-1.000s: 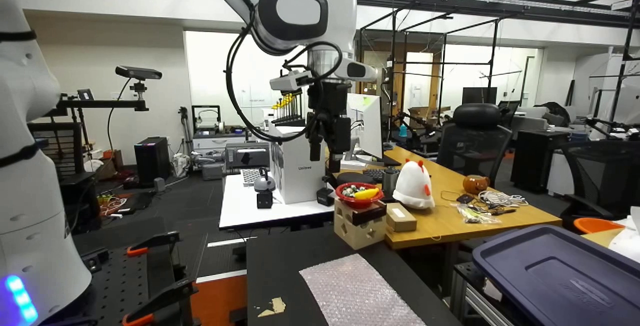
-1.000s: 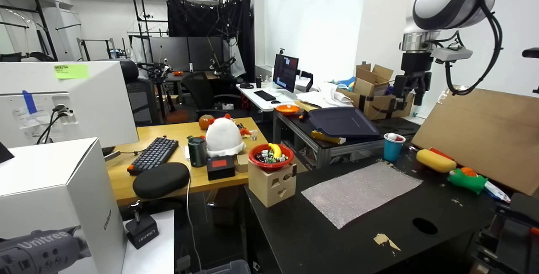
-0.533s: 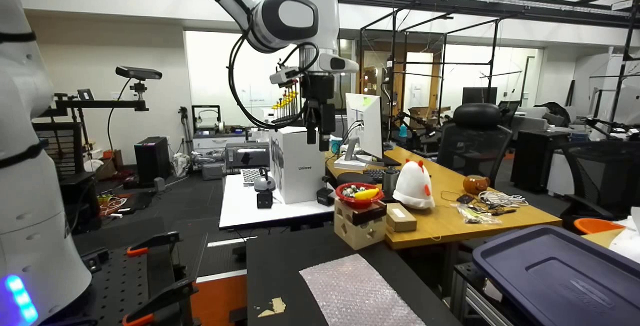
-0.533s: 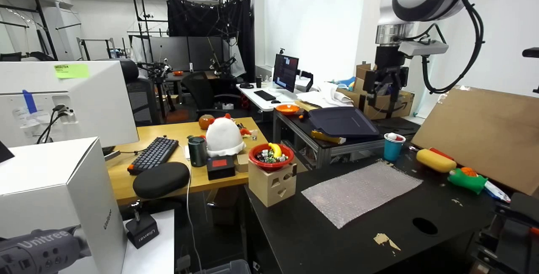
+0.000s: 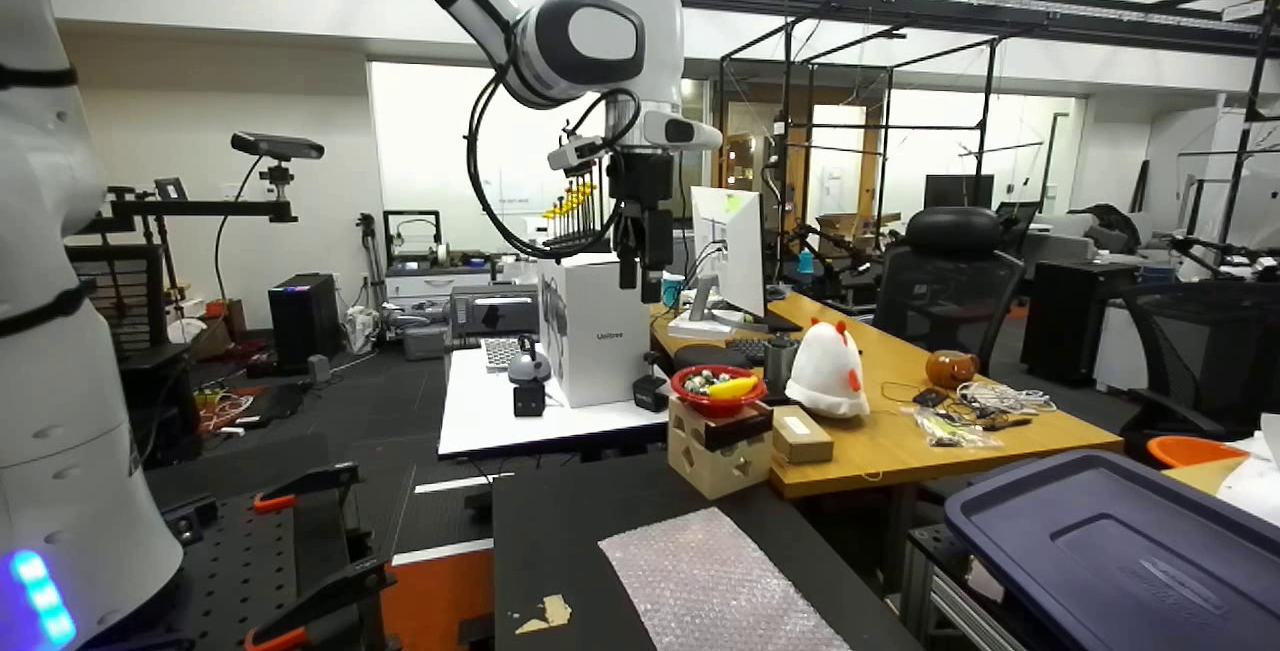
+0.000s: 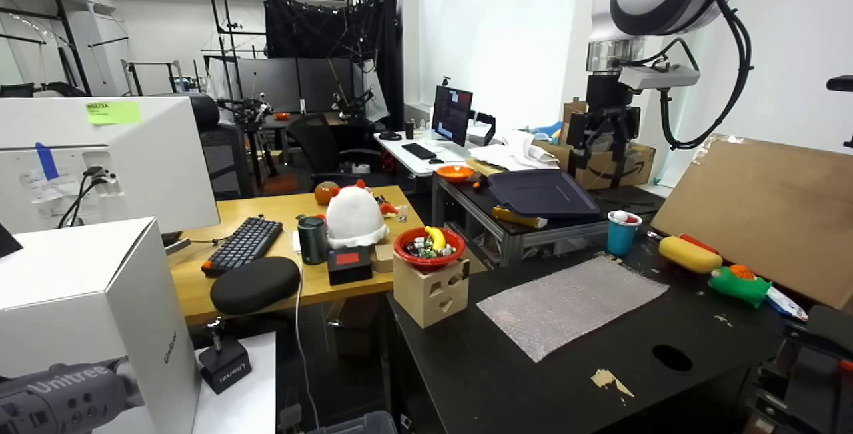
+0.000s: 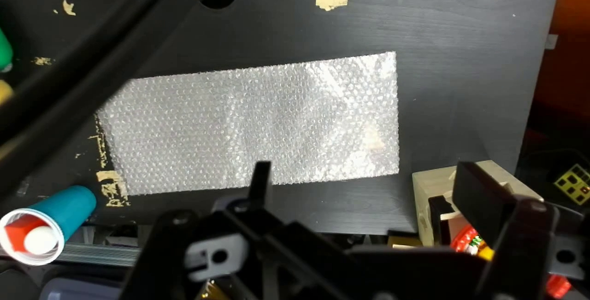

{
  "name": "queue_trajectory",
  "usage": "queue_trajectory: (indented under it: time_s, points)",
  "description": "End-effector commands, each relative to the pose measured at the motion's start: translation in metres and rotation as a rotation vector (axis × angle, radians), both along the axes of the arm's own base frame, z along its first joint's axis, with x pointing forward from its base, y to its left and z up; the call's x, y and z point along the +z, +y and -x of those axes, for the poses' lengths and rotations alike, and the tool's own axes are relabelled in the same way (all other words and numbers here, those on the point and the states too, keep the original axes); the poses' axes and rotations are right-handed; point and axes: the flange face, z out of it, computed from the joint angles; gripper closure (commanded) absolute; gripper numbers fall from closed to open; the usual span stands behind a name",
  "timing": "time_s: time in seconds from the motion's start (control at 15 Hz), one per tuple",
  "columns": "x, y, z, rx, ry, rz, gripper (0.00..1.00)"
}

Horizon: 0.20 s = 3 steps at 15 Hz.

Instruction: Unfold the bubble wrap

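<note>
I have the end effector (image 7: 365, 166) released, in the lower half of the wrist view, its jaws standing apart, holding nothing and well above the work. Below it, the bubble wrap (image 7: 258, 125) lies flat on the table (image 7: 461, 97) across the middle of that frame, long axis left to right, rising slightly, roughly parallel to the jaw line; a wooden block (image 7: 433, 183) stands near the wrap's right end, at lower right. I judge the unfolding complete or nearly so; should a pull be required, this alignment suits a short edge, a long edge calling for wrist rotation.
</note>
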Motion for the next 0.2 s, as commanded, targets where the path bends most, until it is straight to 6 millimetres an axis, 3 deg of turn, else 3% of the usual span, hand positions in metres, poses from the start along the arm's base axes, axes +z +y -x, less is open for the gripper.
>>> queue_trajectory:
  time_s: [0.0,0.13]
  points:
    - [0.0006,-0.0002,-0.0002,0.000,0.001,0.000,0.00]
    - [0.0006,-0.0002,-0.0002,0.000,0.001,0.000,0.00]
